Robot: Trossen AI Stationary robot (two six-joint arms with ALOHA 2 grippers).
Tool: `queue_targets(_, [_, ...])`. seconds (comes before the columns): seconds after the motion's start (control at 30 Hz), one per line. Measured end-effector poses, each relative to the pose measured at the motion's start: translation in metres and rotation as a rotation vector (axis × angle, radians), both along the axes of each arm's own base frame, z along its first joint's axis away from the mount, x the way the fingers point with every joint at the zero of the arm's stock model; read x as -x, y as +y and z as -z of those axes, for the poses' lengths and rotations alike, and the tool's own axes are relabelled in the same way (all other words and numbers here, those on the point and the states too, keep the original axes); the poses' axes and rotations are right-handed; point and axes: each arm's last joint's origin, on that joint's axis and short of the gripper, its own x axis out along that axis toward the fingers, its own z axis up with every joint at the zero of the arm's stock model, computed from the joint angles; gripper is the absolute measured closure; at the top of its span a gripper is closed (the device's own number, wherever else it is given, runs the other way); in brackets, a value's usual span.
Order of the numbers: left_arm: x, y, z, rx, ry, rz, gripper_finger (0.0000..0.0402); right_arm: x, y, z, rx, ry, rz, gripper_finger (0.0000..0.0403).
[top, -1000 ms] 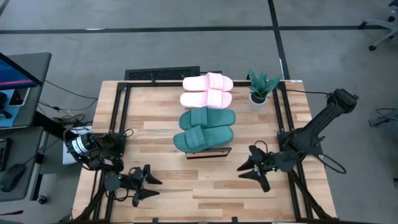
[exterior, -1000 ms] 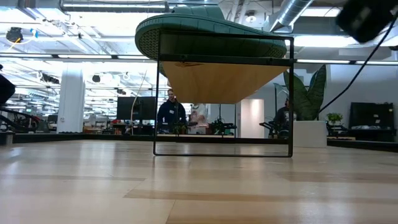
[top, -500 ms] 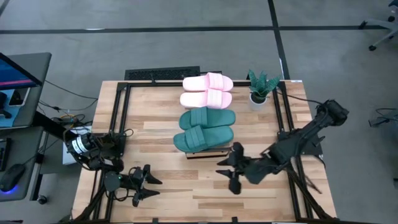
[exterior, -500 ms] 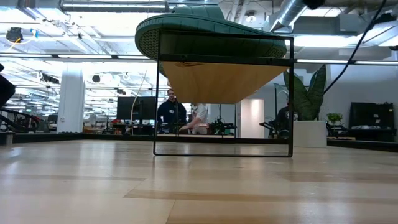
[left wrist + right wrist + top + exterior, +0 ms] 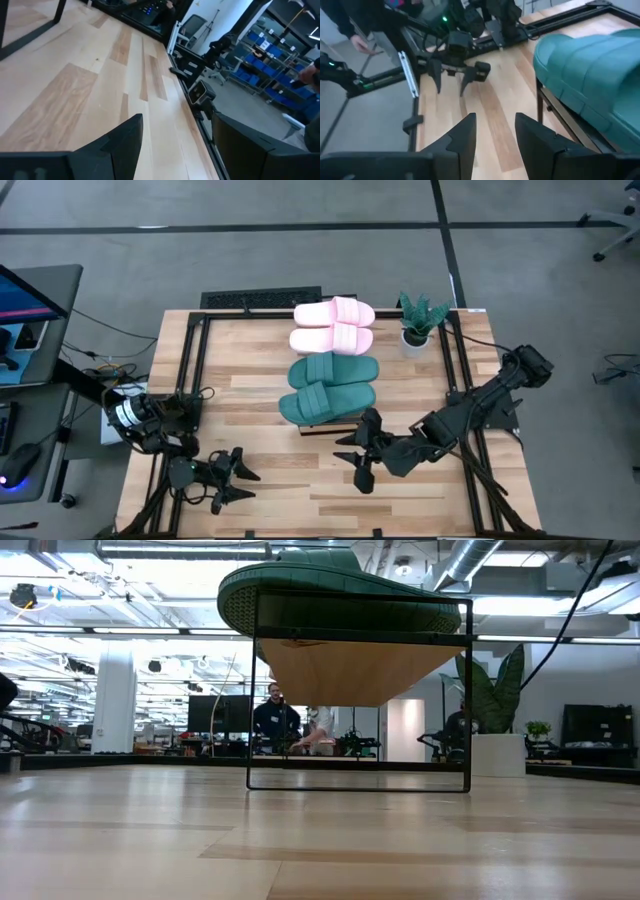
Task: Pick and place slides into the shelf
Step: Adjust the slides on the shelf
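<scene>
Foam slip-on slides, four of them, already sit in a row along the narrow wood-topped shelf with its thin black frame [image 5: 333, 426]: two light pink slides [image 5: 333, 325] at the far end and two dark teal-green slides [image 5: 328, 387] nearer the robot. They lie crosswise, side by side, probably so that all four fit on the narrow plank. From table height the nearest teal slide overhangs the frame's top on the left side, with the plank's underside visible beneath it.

By this layout the placing looks finished; no slide lies loose on the light plank worktop [image 5: 250, 380].

The right gripper [image 5: 360, 458] hovers low over the worktop just beside the near end of the shelf, fingers spread apart and gripping nothing. Its wrist camera shows the teal slide's edge close alongside, so it may be clearing away from the last placement or checking it; which, I cannot tell.

The left gripper [image 5: 235, 476] waits at the near left corner of the worktop, well apart from the shelf, fingers likewise parted and empty. A small potted plant [image 5: 418, 320] stands just beside the pink pair.
</scene>
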Motion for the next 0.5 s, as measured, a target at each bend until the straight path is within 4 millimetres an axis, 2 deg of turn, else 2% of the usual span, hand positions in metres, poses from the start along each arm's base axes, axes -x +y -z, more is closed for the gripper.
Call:
queue_targets(0.17, [0.000,0.000,0.000,-0.003,0.001,0.008,0.0175,-0.004,0.000,-0.012,-0.064,-0.069,-0.026,0.0274])
queue_targets(0.33, [0.000,0.000,0.000,-0.021,-0.003,0.019,0.0175,-0.005,0.004,-0.013,-0.180,-0.081,-0.044,0.0274])
queue_targets(0.5, [0.000,0.000,0.000,-0.022,-0.004,0.018,0.0175,-0.008,0.000,-0.015,-0.164,-0.101,-0.022,0.0274])
